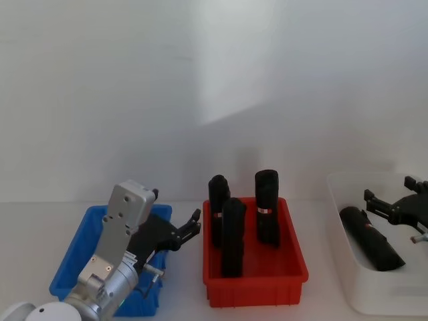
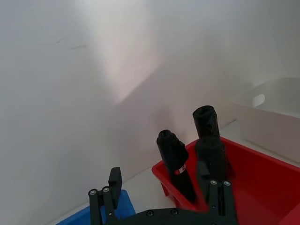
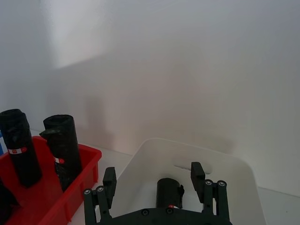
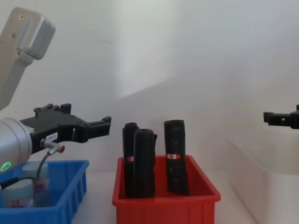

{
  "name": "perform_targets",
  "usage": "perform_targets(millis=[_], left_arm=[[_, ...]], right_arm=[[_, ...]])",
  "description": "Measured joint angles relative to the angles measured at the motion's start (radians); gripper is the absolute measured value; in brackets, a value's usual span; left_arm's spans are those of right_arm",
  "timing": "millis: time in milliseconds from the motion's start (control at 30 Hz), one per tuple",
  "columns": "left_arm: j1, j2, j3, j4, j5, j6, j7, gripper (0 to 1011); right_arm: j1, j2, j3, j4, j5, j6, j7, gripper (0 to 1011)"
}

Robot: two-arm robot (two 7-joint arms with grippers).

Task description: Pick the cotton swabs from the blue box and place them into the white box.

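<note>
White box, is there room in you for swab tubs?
Yes. One black cylinder lies in the white box, under the open right gripper; the floor to its right looks bare. The red bin beside it is crowded with three standing cylinders. The left gripper hangs above the blue box's right rim.

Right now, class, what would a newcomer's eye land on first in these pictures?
First, the bright red plastic bin at the centre, with three tall black red-banded cylinders standing in it. Left of it, the open left gripper hovers raised near the small blue plastic bin holding clear tubs of cotton swabs; on the right, the open right gripper hangs over the white plastic tub, where another black cylinder lies.
</note>
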Motion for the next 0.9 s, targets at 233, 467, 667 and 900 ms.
perform_targets(millis=[233,467,667,900], left_arm=[[0.010,0.036,-0.033,0.009,-0.027,0.026,0.004,1003],[0.016,0.058,-0.054,0.016,-0.044,0.059,0.003,1003],[0.014,0.065,-0.066,0.027,-0.049,0.083,-0.005,1003],[0.006,0.069,-0.075,0.045,-0.046,0.111,-0.018,1003]], right_arm=[[0.000,0.000,0.000,0.001,0.000,0.000,0.001,1002],[0.001,0.000,0.000,0.001,0.000,0.000,0.001,1002],[0.001,0.000,0.000,0.001,0.000,0.000,0.001,1002],[0.001,0.000,0.000,0.001,0.000,0.000,0.001,1002]])
